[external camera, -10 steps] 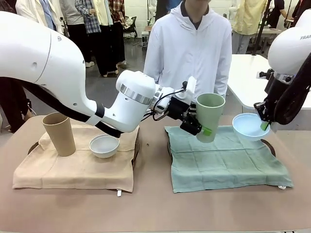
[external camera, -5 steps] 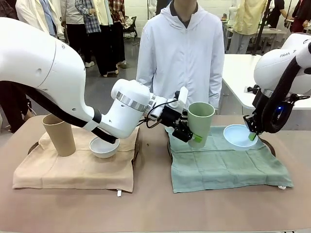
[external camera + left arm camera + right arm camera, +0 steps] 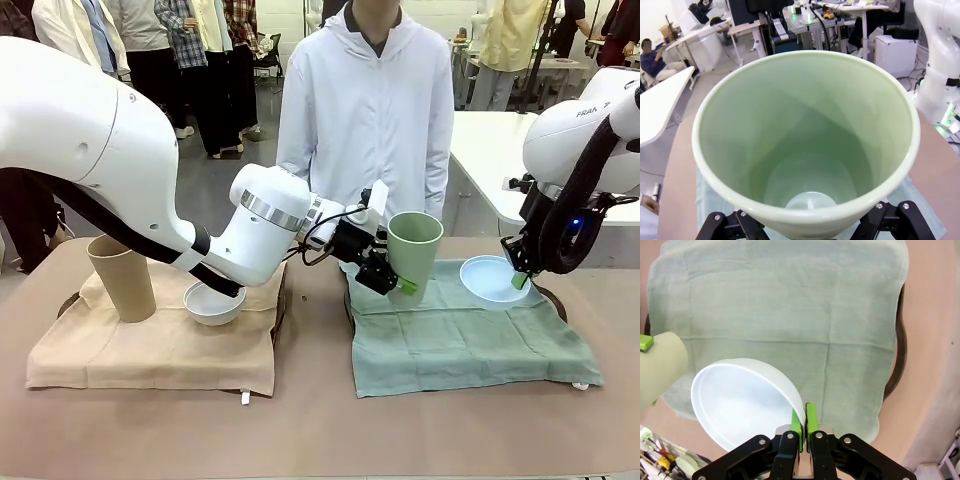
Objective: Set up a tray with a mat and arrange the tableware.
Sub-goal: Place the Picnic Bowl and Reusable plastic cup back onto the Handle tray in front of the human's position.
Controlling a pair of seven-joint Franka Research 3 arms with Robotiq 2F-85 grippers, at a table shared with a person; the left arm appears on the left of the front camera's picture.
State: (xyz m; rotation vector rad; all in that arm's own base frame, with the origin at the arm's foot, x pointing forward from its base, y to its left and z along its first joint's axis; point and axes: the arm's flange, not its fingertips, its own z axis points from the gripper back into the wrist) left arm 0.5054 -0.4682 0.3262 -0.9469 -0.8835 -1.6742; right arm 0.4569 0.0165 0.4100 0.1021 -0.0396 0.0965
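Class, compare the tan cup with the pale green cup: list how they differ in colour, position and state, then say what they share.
The tan cup is sandy brown; the pale green cup is light green. The tan cup stands free on the beige mat; the pale green cup is gripped by the left hand at the back of the green mat. The tan cup stands upright; the pale green cup looks upright too. Both are tall, tapered and open-topped.

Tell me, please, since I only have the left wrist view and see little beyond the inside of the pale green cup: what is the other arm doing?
Observer: The right gripper pinches the rim of the light blue bowl.
Operator: Where is the bowl?
Observer: Tilted over the far right of the green mat.
Operator: And my cup?
Observer: The pale green cup, in the left gripper, is upright at the mat's far left.
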